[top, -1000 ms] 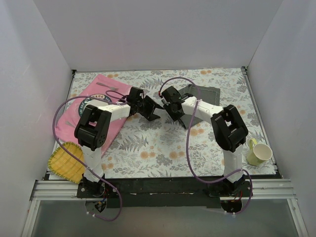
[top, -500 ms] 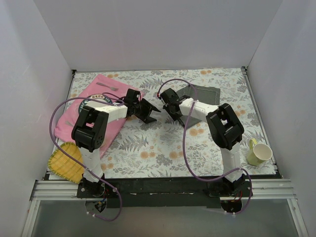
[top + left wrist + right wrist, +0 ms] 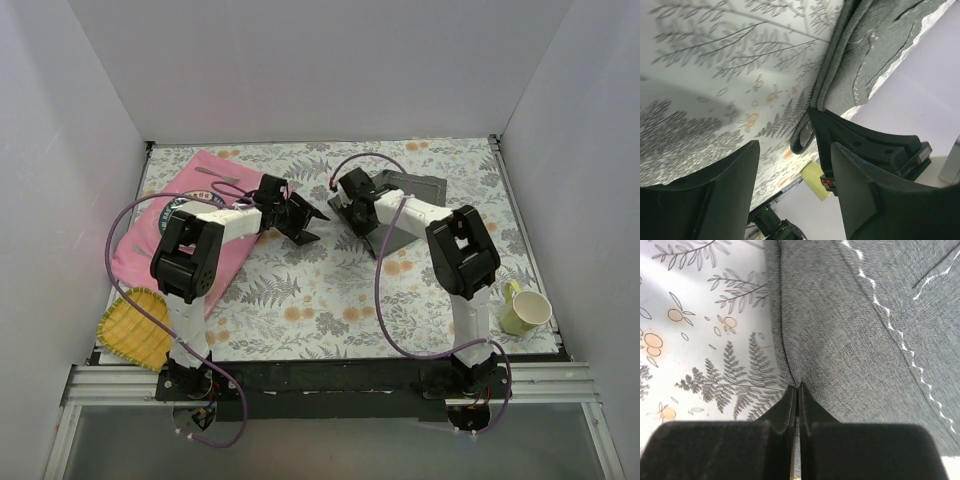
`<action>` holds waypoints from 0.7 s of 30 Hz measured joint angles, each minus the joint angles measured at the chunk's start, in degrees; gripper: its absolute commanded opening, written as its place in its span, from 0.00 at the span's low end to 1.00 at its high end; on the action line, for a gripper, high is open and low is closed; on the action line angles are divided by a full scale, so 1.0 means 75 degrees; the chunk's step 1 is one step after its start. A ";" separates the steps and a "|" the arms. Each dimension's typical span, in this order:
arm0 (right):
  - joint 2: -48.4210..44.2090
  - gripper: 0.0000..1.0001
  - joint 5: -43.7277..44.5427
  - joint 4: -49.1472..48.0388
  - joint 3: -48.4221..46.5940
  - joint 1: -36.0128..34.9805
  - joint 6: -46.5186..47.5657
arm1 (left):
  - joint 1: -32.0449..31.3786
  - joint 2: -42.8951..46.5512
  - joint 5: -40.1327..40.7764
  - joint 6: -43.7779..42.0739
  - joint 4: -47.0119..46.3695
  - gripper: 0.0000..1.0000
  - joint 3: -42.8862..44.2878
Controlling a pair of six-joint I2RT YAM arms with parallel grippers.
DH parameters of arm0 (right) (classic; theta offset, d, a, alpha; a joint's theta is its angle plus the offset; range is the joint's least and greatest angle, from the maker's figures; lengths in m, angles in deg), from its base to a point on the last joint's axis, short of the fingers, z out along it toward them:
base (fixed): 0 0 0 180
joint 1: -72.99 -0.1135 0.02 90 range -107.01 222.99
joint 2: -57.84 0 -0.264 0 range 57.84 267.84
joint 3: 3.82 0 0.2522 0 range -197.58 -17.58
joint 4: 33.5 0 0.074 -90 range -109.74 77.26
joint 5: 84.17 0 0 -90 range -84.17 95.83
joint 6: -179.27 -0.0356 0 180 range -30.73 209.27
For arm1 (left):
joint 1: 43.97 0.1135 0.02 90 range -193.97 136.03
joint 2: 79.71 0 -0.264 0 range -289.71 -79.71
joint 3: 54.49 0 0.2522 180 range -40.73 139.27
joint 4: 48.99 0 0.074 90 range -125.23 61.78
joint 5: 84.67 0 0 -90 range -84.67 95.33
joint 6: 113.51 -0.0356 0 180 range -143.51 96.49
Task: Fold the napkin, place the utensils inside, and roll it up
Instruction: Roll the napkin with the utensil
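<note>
Right wrist: right pincer (image 3: 798, 388) now clamped on napkin (image 3: 865, 340) edge; left pincer (image 3: 794, 150) remains spread.

The left arm (image 3: 228, 222) and the right arm (image 3: 415, 212) are built alike, with white tubular links joined by chunky black joint housings above black bases at the near edge. A thin purple cable (image 3: 378, 290) runs along each in loose loops. The left claw (image 3: 305, 222) is matte black with broad, blunt fingers (image 3: 715, 200), and the right claw (image 3: 345, 203) is black too, tapering to thin tips.
</note>
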 measured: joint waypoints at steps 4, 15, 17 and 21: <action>0.0006 0.01 -0.1760 0.0487 -0.0379 0.0857 -0.0154 | -0.0041 -0.0434 -0.0076 0.0026 -0.0058 0.58 0.0592; 0.0259 0.01 -0.5033 0.0670 -0.0460 0.2034 -0.0361 | -0.0632 -0.1247 -0.0137 0.0067 -0.0125 0.67 0.1507; 0.0347 0.01 -0.5415 0.0670 -0.0460 0.2119 -0.0376 | -0.0769 -0.1411 -0.0131 0.0067 -0.0154 0.67 0.1699; 0.0478 0.01 -0.6027 0.0638 -0.0458 0.2302 -0.0417 | -0.0970 -0.1722 -0.0047 0.0067 0.0012 0.64 0.2046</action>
